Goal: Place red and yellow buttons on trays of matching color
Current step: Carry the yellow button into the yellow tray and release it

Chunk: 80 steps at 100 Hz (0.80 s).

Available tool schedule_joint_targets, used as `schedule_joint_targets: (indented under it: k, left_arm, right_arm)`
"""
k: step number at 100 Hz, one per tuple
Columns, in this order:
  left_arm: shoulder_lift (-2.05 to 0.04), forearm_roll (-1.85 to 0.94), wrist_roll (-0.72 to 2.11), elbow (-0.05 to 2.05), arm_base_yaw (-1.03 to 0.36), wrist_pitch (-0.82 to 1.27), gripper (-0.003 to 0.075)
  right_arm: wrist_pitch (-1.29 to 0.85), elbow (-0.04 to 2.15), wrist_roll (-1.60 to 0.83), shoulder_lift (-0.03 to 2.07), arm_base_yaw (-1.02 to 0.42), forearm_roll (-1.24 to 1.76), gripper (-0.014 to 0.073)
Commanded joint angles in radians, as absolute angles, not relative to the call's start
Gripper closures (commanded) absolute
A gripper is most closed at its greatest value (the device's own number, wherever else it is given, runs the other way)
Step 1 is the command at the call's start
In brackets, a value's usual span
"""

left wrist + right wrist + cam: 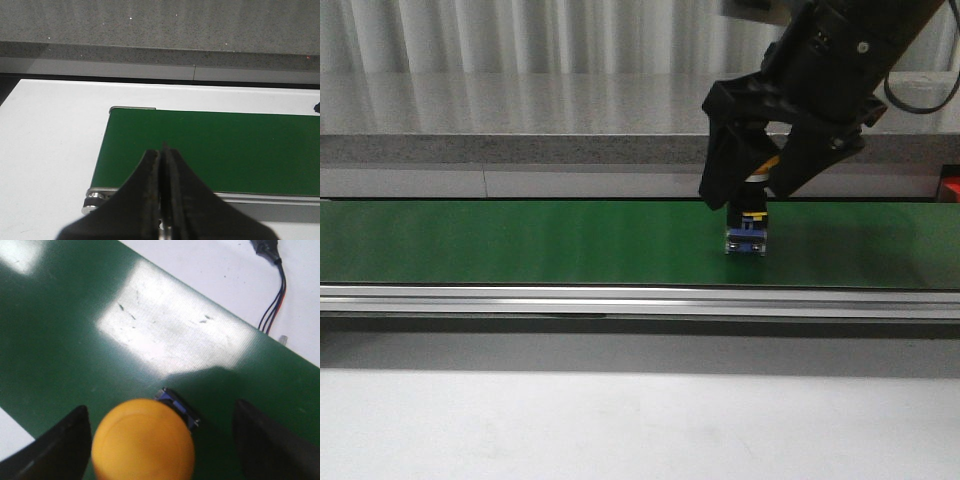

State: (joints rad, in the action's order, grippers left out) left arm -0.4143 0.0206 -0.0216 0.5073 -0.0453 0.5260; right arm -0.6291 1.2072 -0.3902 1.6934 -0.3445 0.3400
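So the right gripper [748,205] is hanging with its jaws spread wide around the yellow button [144,440] standing on the green belt [520,240], and I'd centre it before squeezing, while the left gripper [162,165] is sitting pinched together, empty.

An industrial test bench: green conveyor belt [520,243] on aluminium rail [620,300], white table [620,420].

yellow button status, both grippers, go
Right gripper open, straddling yellow button on green belt. Left gripper shut, empty, over belt end. No trays in view.
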Motion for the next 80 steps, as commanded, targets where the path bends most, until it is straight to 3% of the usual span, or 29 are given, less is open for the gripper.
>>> schedule_joint_targets:
  k: [1, 11, 20, 49, 80]
  left_arm:
    - [-0.419, 0.017, -0.023, 0.532, -0.054, 0.444, 0.0741]
    - [-0.419, 0.017, -0.023, 0.532, -0.054, 0.444, 0.0741]
    - [-0.419, 0.017, -0.023, 0.532, -0.054, 0.444, 0.0741]
    - [-0.419, 0.017, -0.023, 0.532, -0.054, 0.444, 0.0741]
    - [-0.419, 0.017, -0.023, 0.532, -0.054, 0.444, 0.0741]
  right_arm:
    - [-0.573, 1.241, -0.400, 1.669, -0.345, 0.358, 0.0170]
    - [-0.574, 1.242, -0.399, 1.671, -0.345, 0.358, 0.0357]
    - [-0.621, 1.262, -0.390, 1.669, -0.344, 0.358, 0.0448]
    - [-0.766, 1.277, -0.224, 1.521, -0.242, 0.254, 0.0461]
    - [-0.815, 1.154, 0.027, 1.244, 0.127, 0.027, 0.0461]
